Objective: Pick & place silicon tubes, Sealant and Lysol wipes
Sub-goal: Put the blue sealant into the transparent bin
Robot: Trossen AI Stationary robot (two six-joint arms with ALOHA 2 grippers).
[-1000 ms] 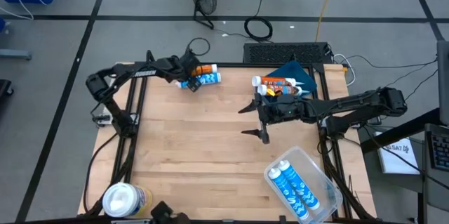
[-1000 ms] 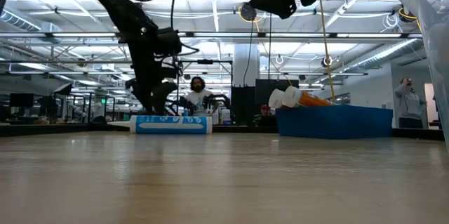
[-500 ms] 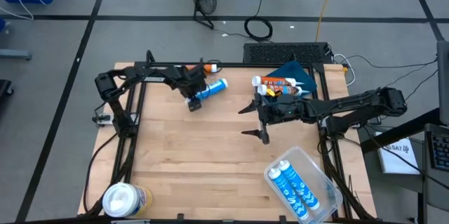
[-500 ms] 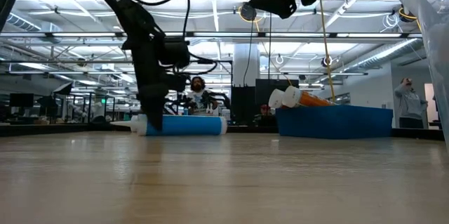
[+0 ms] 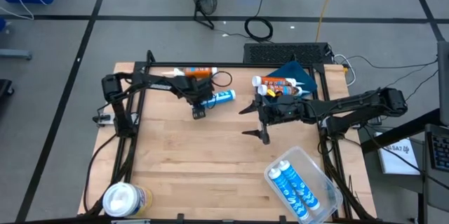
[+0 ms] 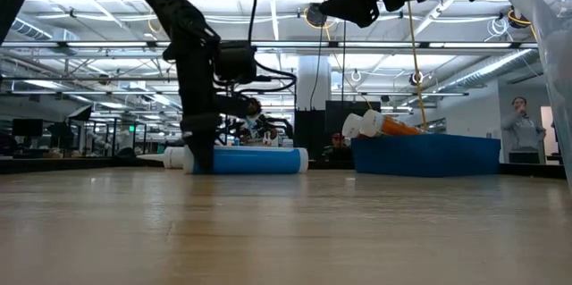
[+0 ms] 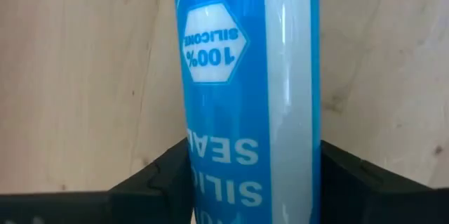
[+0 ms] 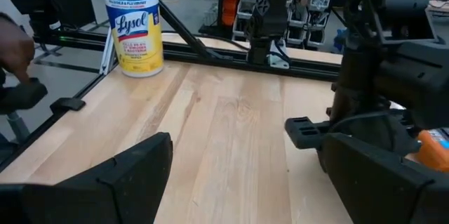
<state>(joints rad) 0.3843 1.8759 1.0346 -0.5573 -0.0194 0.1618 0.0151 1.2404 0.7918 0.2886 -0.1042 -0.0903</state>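
My left gripper (image 5: pixel 200 106) stands at the table's far middle, shut on a blue silicone tube (image 5: pixel 219 97) that lies level, low at the table top (image 6: pixel 255 160). An orange and white sealant tube (image 5: pixel 193 73) lies on its side by the far edge. My right gripper (image 5: pixel 252 121) hangs open and empty near the blue bin (image 5: pixel 302 76), which holds orange tubes. The yellow Lysol wipes canister (image 5: pixel 126 199) stands upright at the near left corner; it also shows in the right wrist view (image 8: pixel 132 24). My left gripper pinches the tube's round body (image 7: pixel 189 147) between its two fingers (image 7: pixel 158 178), near the end toward the table's left. The fingers come from above, pointing down, and lie across the tube. The tube is level; whether it rests on the table, I cannot tell.
A clear plastic tub (image 5: pixel 319 199) with two blue tubes stands at the near right. The arms' dark frames run along the left side (image 5: pixel 126 147) and the right side (image 5: pixel 330 147). Bare wood (image 5: pixel 196 161) lies between.
My left gripper has gone toward the table's near edge and a little toward the right edge, carrying the blue tube away from the orange tube, which has stayed by the far edge. The blue tube has turned somewhat on the way.
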